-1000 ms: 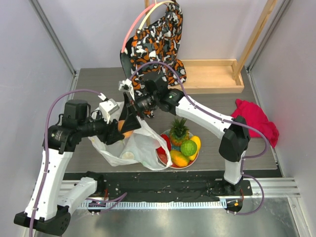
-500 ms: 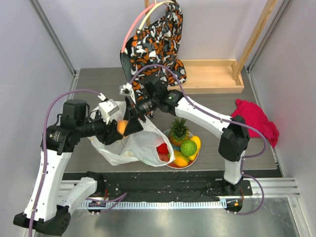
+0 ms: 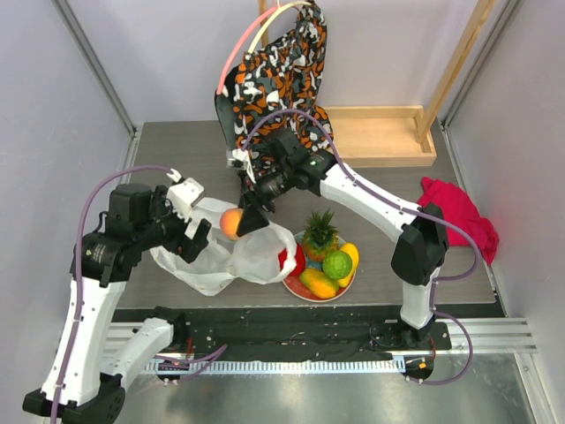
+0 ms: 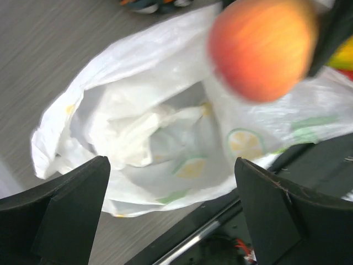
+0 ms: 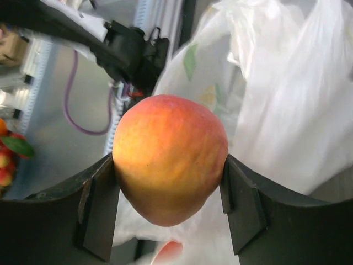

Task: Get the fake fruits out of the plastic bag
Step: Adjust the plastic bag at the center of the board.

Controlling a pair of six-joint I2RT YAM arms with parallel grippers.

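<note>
your right tool (image 5: 170, 182) is clamped on the peach (image 3: 231, 223), one finger on each flank, holding it in the air above the plastic bag (image 3: 216, 265), clear of the film. the left tool (image 4: 174, 187) stands wide open over the bag's mouth with nothing between its fingers.

the relation that matters is peach to plate (image 3: 322, 299). in the top view the plate sits on the tabletop to the right of the peach and a little nearer the arm bases, just past the bag's crumpled right edge, which laps over the plate's near side. the right arm is both the carrier and the nearer arm. the peach is round, so you have no long axis to line up.

count: one peach in the tool. on the plate there is one pineapple (image 3: 320, 231), one lime (image 3: 337, 264), one yellow piece (image 3: 352, 253), one orange-yellow piece (image 3: 320, 283) and one red piece (image 3: 289, 260) half hidden by the bag. one bag, one plate. inside the bag the left wrist view shows only crumpled film and printed citrus slices, and i cannot tell whether any fruit remains.
</note>
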